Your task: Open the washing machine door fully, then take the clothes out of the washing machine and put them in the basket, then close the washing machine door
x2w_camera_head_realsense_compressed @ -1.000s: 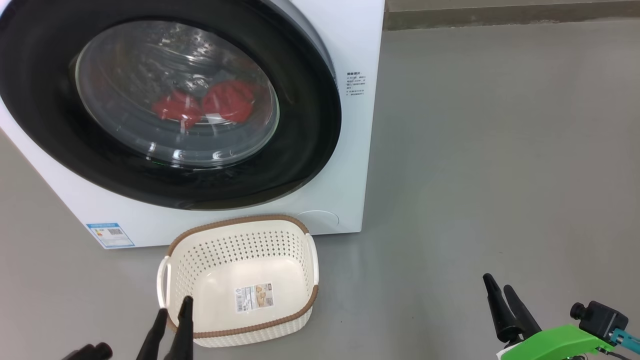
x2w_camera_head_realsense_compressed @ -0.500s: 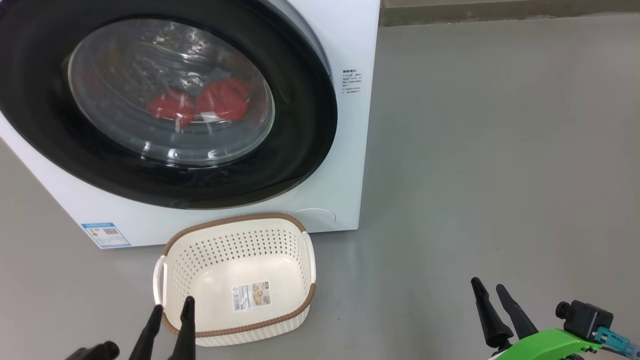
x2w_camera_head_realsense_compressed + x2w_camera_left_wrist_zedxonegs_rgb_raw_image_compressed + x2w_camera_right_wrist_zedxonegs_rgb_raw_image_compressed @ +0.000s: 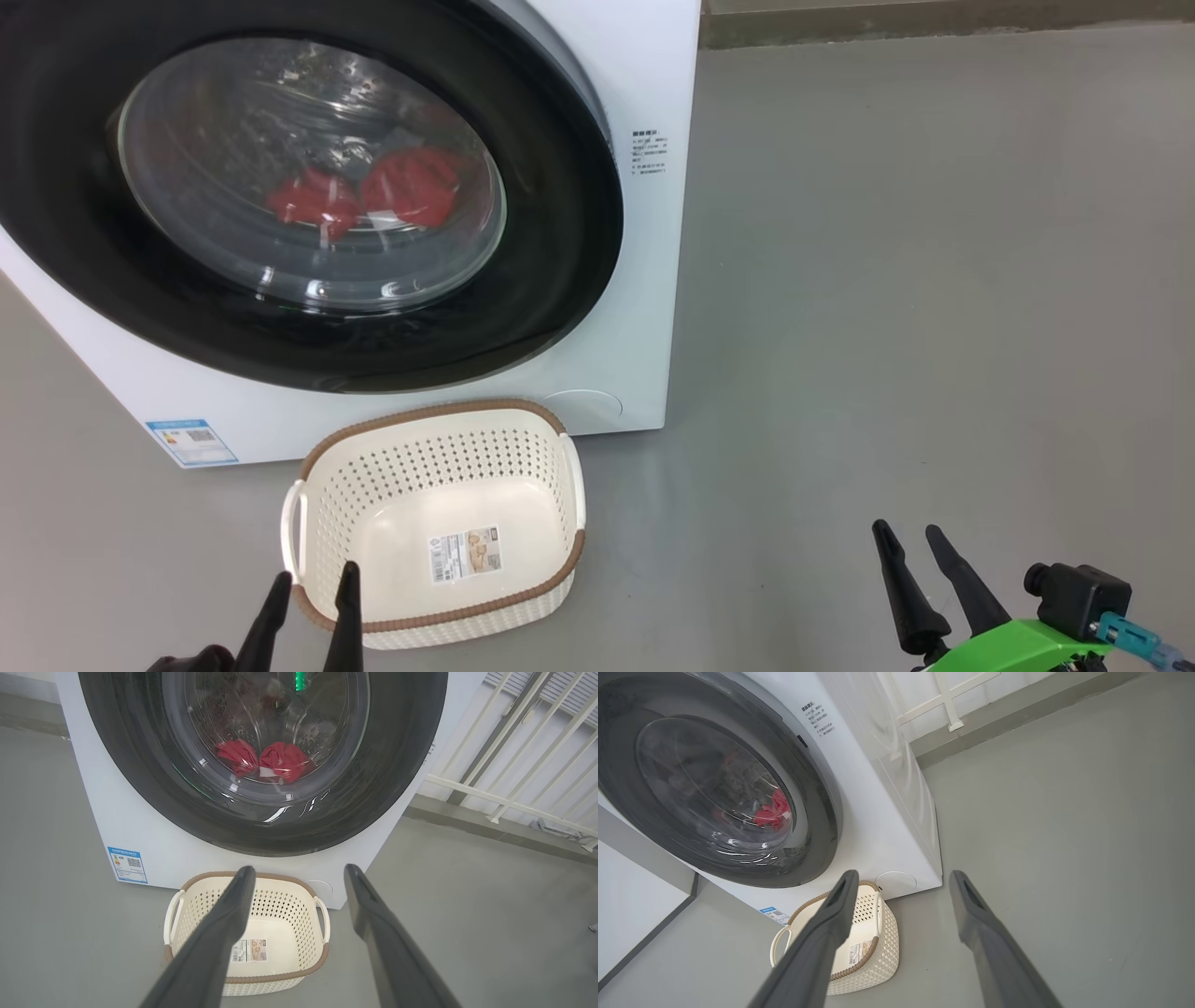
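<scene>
Grey floor spreads wide to the right and runs back to a white railing at the far side; on it, far and to the left, stands the washing machine, and the washing machine door looks shut, its black rim flush with the front so far as I can tell. Behind the glass the clothes lie as two red lumps low in the drum; the basket sits on the floor just near of the machine, below the door, with only a sticker in it. So I judge the first step is in hand, opening the door, and none of it is done yet.

My left gripper hangs low at the near left, tips over the basket's near rim, apparently above it and not touching; its fingers are spread wide and grasp nothing. My right gripper waits at the near right over bare floor, well apart from machine and basket; its fingers are likewise splayed, released, only air between them.

The next move, as I reckon it, calls for one arm to rise to the door's rim and find purchase on its edge; I cannot make out a handle or the hinge side, so that wants settling first; then a pull in an arc until the door stands fully open, clear of the basket below.
</scene>
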Available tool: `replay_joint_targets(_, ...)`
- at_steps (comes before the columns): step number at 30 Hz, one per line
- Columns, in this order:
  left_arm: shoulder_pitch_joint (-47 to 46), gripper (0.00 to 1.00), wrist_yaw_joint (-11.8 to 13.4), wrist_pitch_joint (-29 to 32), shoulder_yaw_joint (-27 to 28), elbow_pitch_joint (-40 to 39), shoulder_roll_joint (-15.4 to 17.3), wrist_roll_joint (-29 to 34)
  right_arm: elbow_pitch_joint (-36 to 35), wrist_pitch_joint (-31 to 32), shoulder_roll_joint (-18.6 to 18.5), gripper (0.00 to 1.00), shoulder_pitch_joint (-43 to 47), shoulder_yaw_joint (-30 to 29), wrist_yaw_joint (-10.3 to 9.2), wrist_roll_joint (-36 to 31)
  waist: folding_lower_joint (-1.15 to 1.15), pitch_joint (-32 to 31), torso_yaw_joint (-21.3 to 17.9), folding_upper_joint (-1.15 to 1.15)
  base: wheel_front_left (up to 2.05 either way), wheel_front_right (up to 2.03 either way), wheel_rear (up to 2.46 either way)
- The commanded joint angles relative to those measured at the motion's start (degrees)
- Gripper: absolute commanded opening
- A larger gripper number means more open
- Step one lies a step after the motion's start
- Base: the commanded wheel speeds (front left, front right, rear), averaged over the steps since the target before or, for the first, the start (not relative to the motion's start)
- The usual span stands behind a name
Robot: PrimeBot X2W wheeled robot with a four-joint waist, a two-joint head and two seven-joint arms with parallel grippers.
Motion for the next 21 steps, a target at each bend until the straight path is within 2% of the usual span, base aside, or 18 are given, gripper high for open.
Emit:
replay_joint_targets(1, -0.2, 1.0, 0.0, -0.9, 1.6, -1.7, 0.6, 2.0, -1.5, -0.8, -0.9, 1.0, -0.1, 1.4, 0.02, -1.4, -0.01, 0.0, 0.0, 0.0, 0.0, 0.0, 0.0)
replay_joint_targets(15, 0.8, 1.0, -0.6, -3.3, 2.5, -2.1, 0.1, 11.8, -1.7, -3.1, -1.0, 1.0, 0.6, 1.8, 0.02, -9.3, -0.01, 0.0, -0.1, 0.0, 0.0, 0.0, 0.0)
replay_joint_targets(21, 0.8, 1.0, -2.3, -4.5, 4.0, -1.6, -0.5, 14.5, -2.6, -4.3, -0.9, 1.0, 0.9, 1.0, 0.02, -13.2, -0.01, 0.5, -0.1, 0.0, 0.0, 0.0, 0.0)
